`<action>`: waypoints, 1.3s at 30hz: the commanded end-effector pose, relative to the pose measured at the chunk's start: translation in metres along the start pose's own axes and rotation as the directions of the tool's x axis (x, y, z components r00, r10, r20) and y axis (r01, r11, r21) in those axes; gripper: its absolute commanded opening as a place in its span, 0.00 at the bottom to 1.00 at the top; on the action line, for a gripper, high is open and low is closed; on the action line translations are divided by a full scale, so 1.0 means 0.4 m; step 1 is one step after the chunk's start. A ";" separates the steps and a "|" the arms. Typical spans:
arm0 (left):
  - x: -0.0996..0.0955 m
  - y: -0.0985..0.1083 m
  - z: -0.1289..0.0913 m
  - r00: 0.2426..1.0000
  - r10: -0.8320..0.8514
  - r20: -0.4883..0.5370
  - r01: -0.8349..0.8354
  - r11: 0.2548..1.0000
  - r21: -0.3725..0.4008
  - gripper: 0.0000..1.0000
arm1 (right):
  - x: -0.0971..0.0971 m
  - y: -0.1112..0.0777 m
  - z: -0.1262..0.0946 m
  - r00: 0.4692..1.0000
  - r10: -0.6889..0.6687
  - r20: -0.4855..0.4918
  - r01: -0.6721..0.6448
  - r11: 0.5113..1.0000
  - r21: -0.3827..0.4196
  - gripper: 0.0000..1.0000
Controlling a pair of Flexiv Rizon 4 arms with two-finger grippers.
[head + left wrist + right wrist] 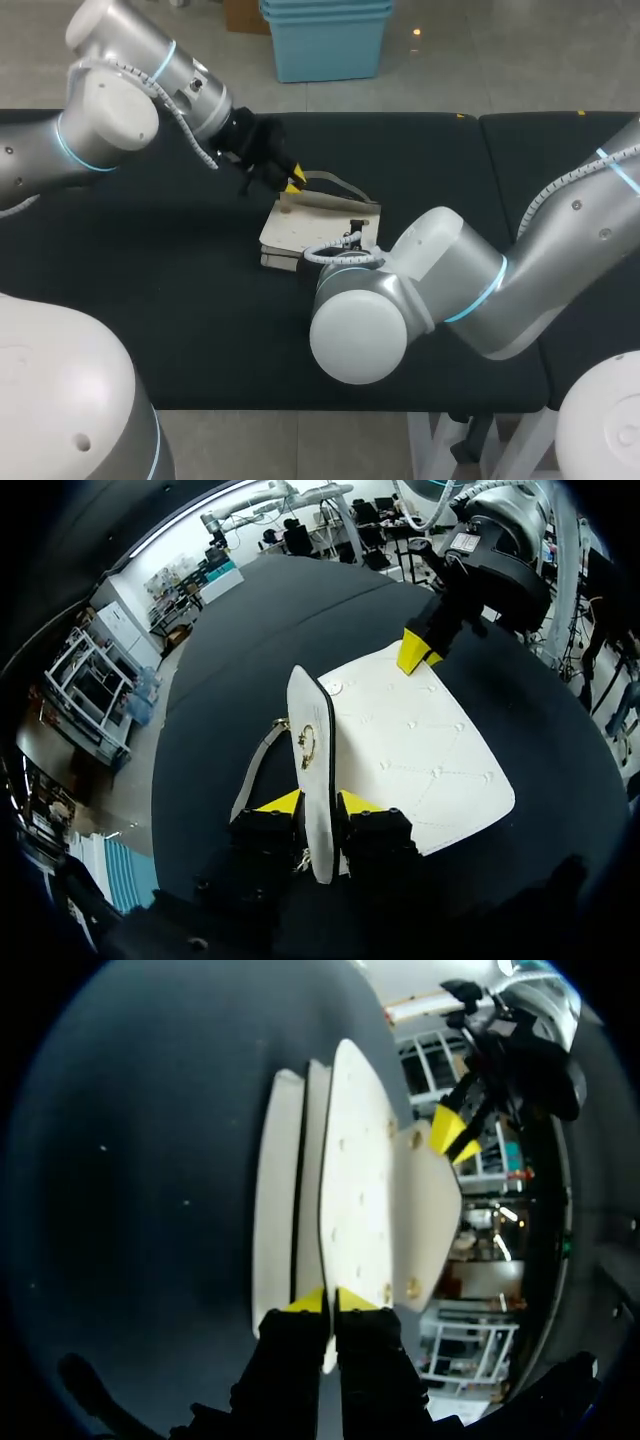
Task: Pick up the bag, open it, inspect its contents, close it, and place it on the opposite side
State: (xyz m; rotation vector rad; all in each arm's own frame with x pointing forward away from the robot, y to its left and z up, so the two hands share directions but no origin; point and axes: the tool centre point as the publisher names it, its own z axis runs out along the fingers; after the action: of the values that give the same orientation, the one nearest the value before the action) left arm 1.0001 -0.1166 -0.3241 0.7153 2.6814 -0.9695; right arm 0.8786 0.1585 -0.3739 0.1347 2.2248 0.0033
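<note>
A white quilted bag point(305, 232) lies flat on the black table point(150, 260) near its middle. Its flap point(330, 203) is lifted, standing on edge in the left wrist view point(312, 730), with a gold clasp ring point(307, 745) on its outer face. My left gripper point(318, 805) is shut on the flap's free edge, one yellow tip on each side; in the head view it point(293, 182) sits at the bag's far left corner. My right gripper point(328, 1302) is shut on the edge of the bag's upper panel point(355, 1180) at the near right side point(415, 652).
A grey strap point(255, 775) trails from the bag beside the left fingers. My right arm's large elbow point(360, 330) hangs over the table's front middle. A seam point(480, 170) splits the tabletop at the right. Bare black surface lies left of the bag.
</note>
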 end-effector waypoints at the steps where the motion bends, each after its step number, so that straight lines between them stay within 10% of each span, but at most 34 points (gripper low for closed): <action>1: 0.039 -0.008 -0.008 0.998 -0.008 0.069 0.007 1.000 0.015 0.64 | 0.006 0.000 0.001 1.000 0.000 0.005 0.000 1.000 0.000 0.00; 11: 0.051 -0.025 0.034 0.993 0.042 0.111 -0.041 0.999 -0.010 0.80 | 0.006 0.000 0.001 1.000 0.000 0.005 0.000 1.000 0.000 0.00; 18: 0.001 0.007 0.077 0.994 0.000 0.111 0.000 1.000 0.001 0.56 | 0.006 0.000 0.001 1.000 0.000 0.005 0.000 1.000 0.000 0.00; 39: -0.044 0.028 0.123 0.998 -0.030 0.047 0.030 1.000 -0.007 0.40 | 0.006 0.000 0.001 1.000 0.000 0.005 0.000 1.000 0.000 0.00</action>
State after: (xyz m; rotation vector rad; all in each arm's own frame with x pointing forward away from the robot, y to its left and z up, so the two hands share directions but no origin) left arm 1.0165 -0.1435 -0.3608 0.6369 2.6512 -0.9693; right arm 0.8786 0.1585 -0.3739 0.1349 2.2247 0.0033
